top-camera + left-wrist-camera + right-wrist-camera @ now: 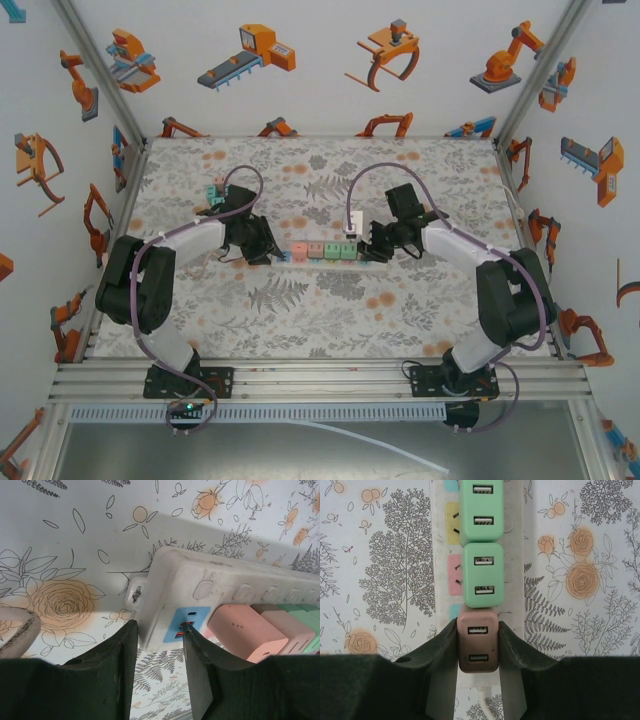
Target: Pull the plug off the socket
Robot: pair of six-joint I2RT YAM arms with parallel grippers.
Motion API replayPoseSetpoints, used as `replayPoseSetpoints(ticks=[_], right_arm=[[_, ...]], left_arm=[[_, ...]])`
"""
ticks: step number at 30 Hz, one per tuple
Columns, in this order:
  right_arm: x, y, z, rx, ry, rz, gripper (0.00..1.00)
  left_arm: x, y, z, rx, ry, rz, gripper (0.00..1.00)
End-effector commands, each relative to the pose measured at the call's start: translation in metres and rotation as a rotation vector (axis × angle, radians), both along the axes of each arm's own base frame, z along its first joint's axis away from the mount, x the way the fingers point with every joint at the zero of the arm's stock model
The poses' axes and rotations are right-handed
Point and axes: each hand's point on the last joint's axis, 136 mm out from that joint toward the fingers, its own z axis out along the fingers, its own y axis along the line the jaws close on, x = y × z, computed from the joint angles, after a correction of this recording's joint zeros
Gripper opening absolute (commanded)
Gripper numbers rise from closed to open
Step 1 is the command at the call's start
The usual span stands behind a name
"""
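Power strip (514, 580): one. Green plugs (482, 575): two. Brown plugs (478, 645): two. Pink plugs (245, 630): at least one. Robot arms (150, 280): two.

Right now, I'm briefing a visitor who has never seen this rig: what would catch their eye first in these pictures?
First, the white power strip lying mid-table on the floral cloth, between the two arms. The right gripper is clamped on the brown plug at the strip's right end, just before two green plugs. The left gripper pinches the strip's opposite end.
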Motion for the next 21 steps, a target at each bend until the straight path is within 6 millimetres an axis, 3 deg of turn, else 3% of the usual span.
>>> replayPoseSetpoints(ticks=[1,3,7,9,21], right_arm=[[0.008,0.015,0.033,0.091,-0.050,0.047,0.27],[0.008,0.018,0.036,0.112,-0.039,0.047,0.26],[0.011,0.013,0.019,0.057,-0.003,0.025,0.24],[0.008,0.014,0.019,0.062,0.012,0.023,0.24],[0.009,0.016,0.075,0.178,-0.096,-0.033,0.23]], left_arm=[[-0.008,0.013,-0.021,0.086,0.050,0.030,0.41],[-0.009,0.015,-0.023,0.098,0.051,0.032,0.41],[-0.008,0.017,-0.024,0.103,0.051,0.034,0.41],[-0.008,0.017,-0.024,0.102,0.049,0.034,0.41],[-0.001,0.013,-0.001,0.074,-0.005,0.041,0.46]])
